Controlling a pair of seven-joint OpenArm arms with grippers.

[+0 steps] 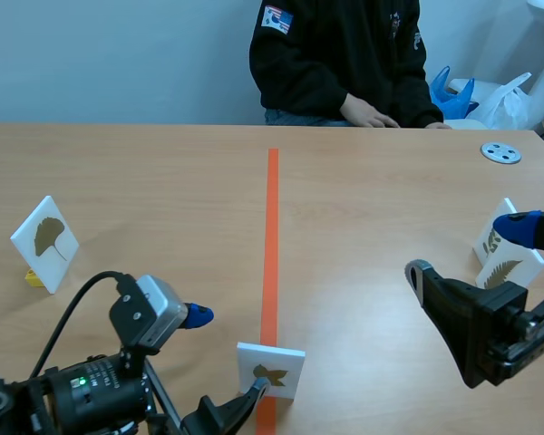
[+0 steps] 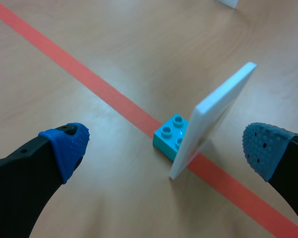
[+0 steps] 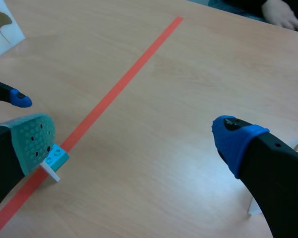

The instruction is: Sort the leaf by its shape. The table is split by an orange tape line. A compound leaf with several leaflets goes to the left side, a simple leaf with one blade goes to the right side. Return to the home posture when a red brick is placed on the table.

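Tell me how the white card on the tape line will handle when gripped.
The card looks thin, flat and rigid: probably stiff and light. Propped tilted on a small turquoise brick, it may tip easily if nudged.

Both arms low, both grippers spread wide.
The left arm [image 1: 82,390] sat low on its own side with the wrist angled inward. The left gripper [image 2: 165,146] had its fingers far apart, and its blue dotted pads [image 2: 69,143] faced each other, pressing on nothing. The right arm [image 1: 490,322] sat low on the opposite side. The right gripper [image 3: 133,141] was equally wide, with a grey-green pad [image 3: 35,136] on one finger and a blue pad [image 3: 233,139] on the other, and held nothing.
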